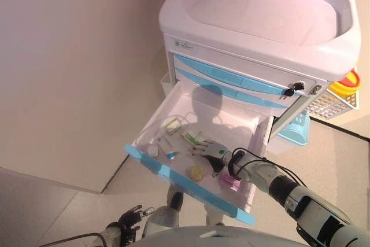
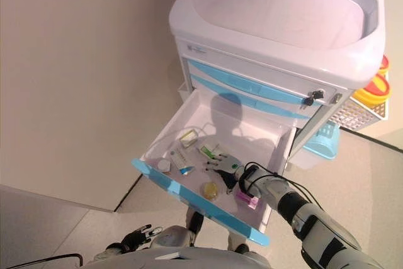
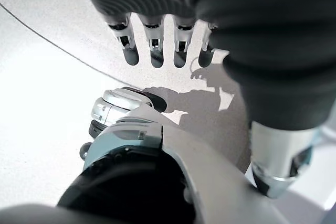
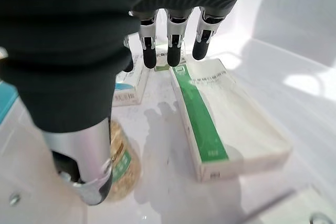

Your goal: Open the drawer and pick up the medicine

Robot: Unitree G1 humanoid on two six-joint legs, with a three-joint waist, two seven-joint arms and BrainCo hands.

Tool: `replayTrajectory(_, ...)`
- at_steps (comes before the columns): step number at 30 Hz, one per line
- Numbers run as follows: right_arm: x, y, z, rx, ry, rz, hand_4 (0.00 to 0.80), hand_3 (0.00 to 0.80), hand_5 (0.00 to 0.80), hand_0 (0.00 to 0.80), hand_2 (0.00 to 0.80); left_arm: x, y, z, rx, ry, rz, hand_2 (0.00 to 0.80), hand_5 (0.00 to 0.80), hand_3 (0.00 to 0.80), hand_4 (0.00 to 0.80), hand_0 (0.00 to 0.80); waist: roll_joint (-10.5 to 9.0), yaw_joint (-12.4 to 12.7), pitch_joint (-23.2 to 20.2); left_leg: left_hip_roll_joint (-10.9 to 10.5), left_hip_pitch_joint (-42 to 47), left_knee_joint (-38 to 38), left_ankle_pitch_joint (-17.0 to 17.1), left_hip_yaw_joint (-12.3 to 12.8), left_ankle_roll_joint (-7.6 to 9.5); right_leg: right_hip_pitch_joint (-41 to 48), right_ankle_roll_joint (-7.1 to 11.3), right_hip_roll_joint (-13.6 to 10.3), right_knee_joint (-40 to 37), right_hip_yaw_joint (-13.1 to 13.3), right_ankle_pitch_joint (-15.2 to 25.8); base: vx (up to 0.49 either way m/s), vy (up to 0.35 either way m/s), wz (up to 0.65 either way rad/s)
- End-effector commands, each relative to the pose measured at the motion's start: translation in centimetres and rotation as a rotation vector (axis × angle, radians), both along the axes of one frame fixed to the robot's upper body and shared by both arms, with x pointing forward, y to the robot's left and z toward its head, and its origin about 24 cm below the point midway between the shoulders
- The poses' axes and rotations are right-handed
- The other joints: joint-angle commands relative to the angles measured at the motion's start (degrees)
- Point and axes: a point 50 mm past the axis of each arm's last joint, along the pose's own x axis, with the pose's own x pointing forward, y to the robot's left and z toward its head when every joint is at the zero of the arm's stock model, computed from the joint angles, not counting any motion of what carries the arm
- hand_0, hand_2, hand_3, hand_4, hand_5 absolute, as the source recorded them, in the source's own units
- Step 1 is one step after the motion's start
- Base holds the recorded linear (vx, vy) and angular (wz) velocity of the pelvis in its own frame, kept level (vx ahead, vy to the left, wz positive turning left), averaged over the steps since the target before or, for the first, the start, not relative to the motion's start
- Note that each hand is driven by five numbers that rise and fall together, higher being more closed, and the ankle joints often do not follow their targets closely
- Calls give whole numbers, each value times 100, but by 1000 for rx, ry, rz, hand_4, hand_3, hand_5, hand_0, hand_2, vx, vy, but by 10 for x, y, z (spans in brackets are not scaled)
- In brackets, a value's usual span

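Cart top (image 1: 254,13) is showing as smooth glossy white plastic w/ soft sheen. Drawer (image 1: 228,122) is looking like the same white plastic inside, front edge in matt light-blue plastic. Green-striped box (image 4: 220,114) is reading as smooth card, slightly glossy. Small bottle (image 4: 123,169) is looking like clear amber plastic. Right hand (image 4: 79,77) is wearing a matt ribbed dark cover; fingers (image 4: 173,45) are gleaming silver metal w/ dark tips. Floor (image 3: 47,114) is looking speckled, matt.

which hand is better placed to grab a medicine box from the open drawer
The right hand: it hovers open inside the drawer, directly over the green-striped box. The left hand hangs low beside the robot, below the drawer front, open and empty.
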Motion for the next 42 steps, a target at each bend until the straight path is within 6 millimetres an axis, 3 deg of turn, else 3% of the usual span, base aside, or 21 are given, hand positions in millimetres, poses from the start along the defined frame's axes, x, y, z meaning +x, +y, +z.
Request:
replayTrajectory(1, 9, 27, 17, 57, -68, 103, 0, 0, 0, 0, 0, -2, -1, -1, 21, 21, -106, 0, 0, 0, 0, 0, -246, 164, 174, -438, 217, -112, -362, 51, 87, 251, 131, -118, -424, 80, 514, 19, 3, 18)
replayTrajectory(21, -13, 42, -1, -2, 78, 211, 0, 0, 0, 0, 0, 0, 5, 0, 45, 20, -138, 0, 0, 0, 0, 0, -329, 383, 110, -479, 186, -169, -346, -169, 124, 285, 175, -124, -454, -51, 504, 10, -3, 6)
replayTrajectory(42, -11, 45, 0, 22, 63, 178, 0, 0, 0, 0, 0, 3, 5, 1, 49, 20, -147, 0, 0, 0, 0, 0, -350, 376, 113, -479, 201, -174, -360, -218, 140, 291, 184, -107, -470, -47, 514, 0, 0, 0)
